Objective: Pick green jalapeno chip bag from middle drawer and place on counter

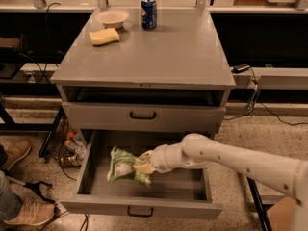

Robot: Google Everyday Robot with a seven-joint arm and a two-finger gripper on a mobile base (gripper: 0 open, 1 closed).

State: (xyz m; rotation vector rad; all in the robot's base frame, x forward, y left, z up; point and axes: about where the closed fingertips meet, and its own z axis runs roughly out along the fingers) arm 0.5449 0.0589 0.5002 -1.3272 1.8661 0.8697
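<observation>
The hand is sitting inside the open middle drawer, near its centre, and it is pinching the right edge of the green jalapeno chip bag between its fingers. The bag is hanging tilted, its top leaning toward the drawer's left wall, and it is appearing raised off the drawer floor rather than lying flat, though whether its lower edge is brushing the floor is hard to tell. The white arm is spanning from the lower right corner of the view to the drawer's middle, crossing over the drawer's right wall.

The middle drawer is standing pulled well out, with its small black handle facing the camera. Above it, the upper drawer is showing only its flat grey front and black pull.

The cabinet's grey surface is carrying three things along its far edge: a pale bowl, a yellow sponge just in front of the bowl, and a blue soda can to the bowl's right. The bag is sitting well below that surface.

On the floor at the left, a person's tan shoes are showing beside a wire basket
</observation>
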